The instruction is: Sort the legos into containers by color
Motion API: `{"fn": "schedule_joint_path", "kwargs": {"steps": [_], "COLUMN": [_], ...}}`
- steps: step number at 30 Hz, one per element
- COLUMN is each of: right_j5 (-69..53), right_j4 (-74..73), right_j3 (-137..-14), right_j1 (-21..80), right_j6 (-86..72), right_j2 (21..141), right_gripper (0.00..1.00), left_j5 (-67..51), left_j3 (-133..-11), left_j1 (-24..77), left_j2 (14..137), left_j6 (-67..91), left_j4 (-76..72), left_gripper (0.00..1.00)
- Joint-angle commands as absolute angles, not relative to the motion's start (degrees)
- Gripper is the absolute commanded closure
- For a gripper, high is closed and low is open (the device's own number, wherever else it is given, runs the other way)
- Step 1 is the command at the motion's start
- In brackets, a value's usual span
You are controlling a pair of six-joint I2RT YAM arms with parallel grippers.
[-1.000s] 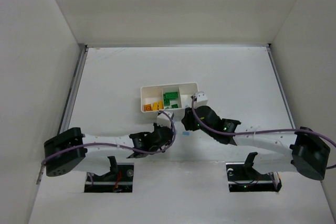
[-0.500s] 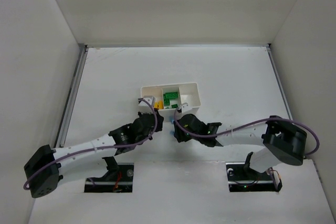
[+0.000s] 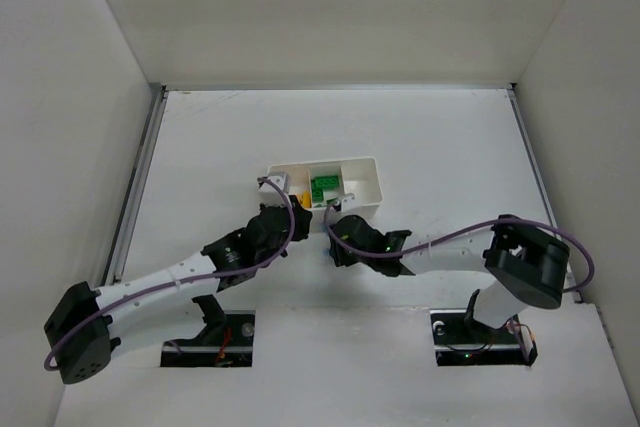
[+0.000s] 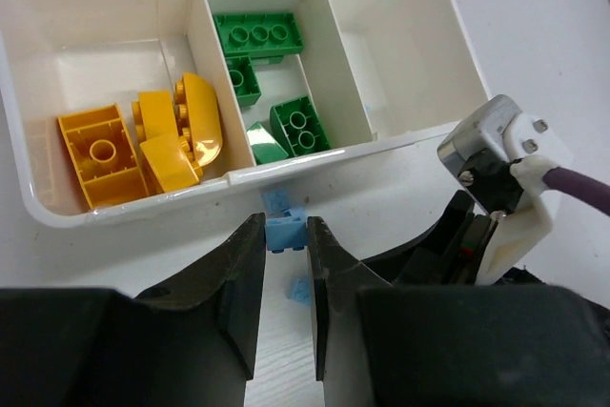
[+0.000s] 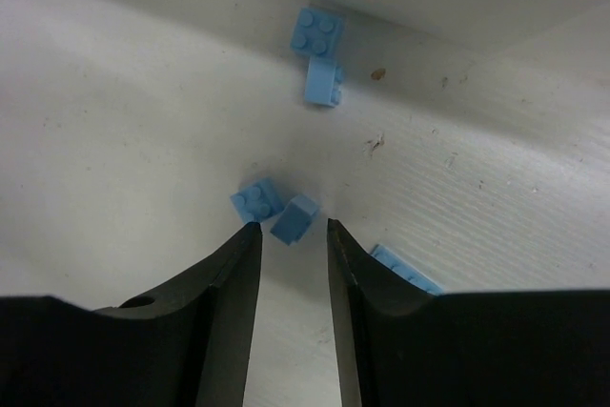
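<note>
The white tray [image 4: 419, 131] has three compartments: yellow-orange legos [image 4: 143, 140] in the left one, green legos [image 4: 272, 83] in the middle one, and the right one [image 4: 400, 54] holds none. My left gripper [image 4: 286, 228] is shut on a light blue lego [image 4: 285, 234], just in front of the tray's near wall. My right gripper [image 5: 292, 227] is open and low over the table, with a blue lego [image 5: 294, 218] between its tips and another [image 5: 255, 200] beside it. In the top view the left gripper [image 3: 298, 209] and right gripper [image 3: 334, 235] sit close together before the tray [image 3: 372, 175].
More light blue legos lie on the table by the tray wall: two [image 5: 319, 54] farther off, one flat piece [image 5: 405, 269] beside the right finger, and one [image 4: 300, 290] under the left jaws. The right arm's wrist [image 4: 500, 154] is close to the left gripper.
My left arm rose and edged closer to the tray's near wall with the blue lego. My right gripper moved down to the loose blue legos.
</note>
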State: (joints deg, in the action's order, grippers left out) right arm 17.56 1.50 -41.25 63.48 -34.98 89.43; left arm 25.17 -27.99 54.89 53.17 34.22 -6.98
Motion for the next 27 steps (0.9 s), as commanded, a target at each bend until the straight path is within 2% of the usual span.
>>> {"fn": "schedule_joint_path", "kwargs": {"steps": [1, 9, 16, 27], "right_j5": [21.3, 22.3, 22.3, 22.1], "right_j4": [1.1, -0.4, -0.1, 0.2], "right_j3": [-44.2, -46.2, -45.2, -37.5], "right_j1": [63.9, 63.9, 63.9, 63.1], "right_j6": [-35.5, -35.1, -35.3, -36.8], "right_j2": [90.1, 93.1, 91.8, 76.3], "right_gripper": [0.62, 0.64, 0.81, 0.82], "left_j5": [24.1, 23.2, 23.1, 19.8], "left_j3": [-31.0, -31.4, -31.6, -35.9], "left_j1": [54.1, 53.9, 53.1, 52.6], "left_j2": [53.6, 54.8, 55.2, 61.9], "left_j6": [32.5, 32.4, 32.0, 31.6], "left_j4": [-9.4, -10.9, -11.8, -18.4], "left_gripper": [0.85, 0.85, 0.85, 0.84]}}
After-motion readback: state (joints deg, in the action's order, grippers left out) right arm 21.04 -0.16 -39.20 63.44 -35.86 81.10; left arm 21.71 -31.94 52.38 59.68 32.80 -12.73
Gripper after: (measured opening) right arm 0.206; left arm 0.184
